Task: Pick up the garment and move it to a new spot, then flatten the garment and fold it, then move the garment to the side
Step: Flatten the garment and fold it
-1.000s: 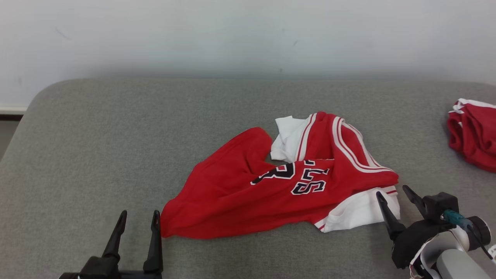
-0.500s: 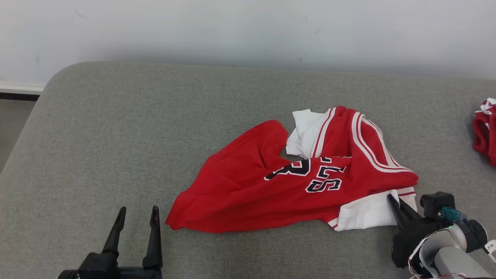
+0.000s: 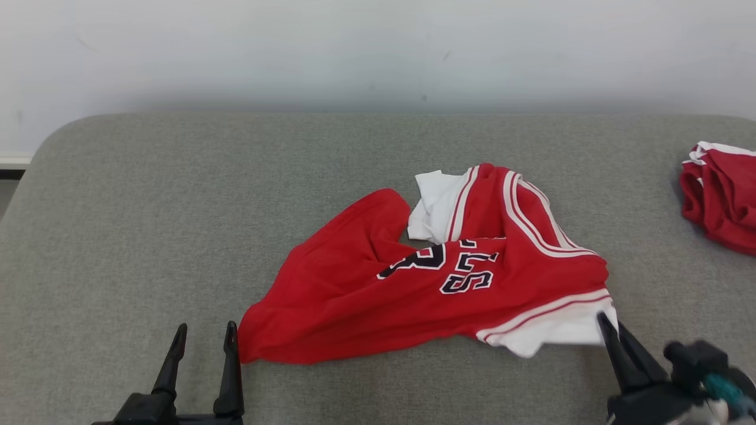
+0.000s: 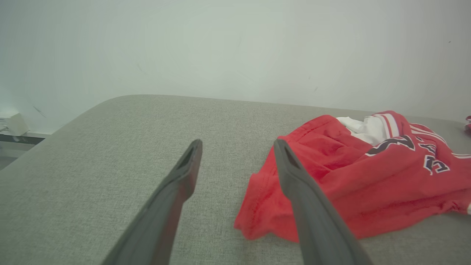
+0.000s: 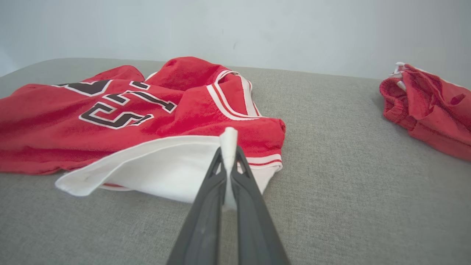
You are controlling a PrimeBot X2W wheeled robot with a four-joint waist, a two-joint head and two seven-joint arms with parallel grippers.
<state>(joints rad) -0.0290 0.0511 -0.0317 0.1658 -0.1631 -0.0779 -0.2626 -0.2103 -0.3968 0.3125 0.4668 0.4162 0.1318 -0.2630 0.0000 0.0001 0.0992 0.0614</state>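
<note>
Red Bulls jersey (image 3: 425, 283) lies crumpled on the grey table (image 3: 147, 206). Right gripper (image 5: 229, 149) pinches the jersey's white near-right corner; left gripper (image 3: 205, 326), fingers apart, sits beside its left hem. Moving, flattening and folding seemingly remain.

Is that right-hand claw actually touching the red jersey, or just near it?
Touching. The right wrist view shows the right gripper shut on the garment, with a fold of its white panel pinched between the two fingers.

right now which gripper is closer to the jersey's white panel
Right. The right gripper is shut on the edge of the white panel; the left gripper is open beside the red hem of the jersey, at the opposite end.
</note>
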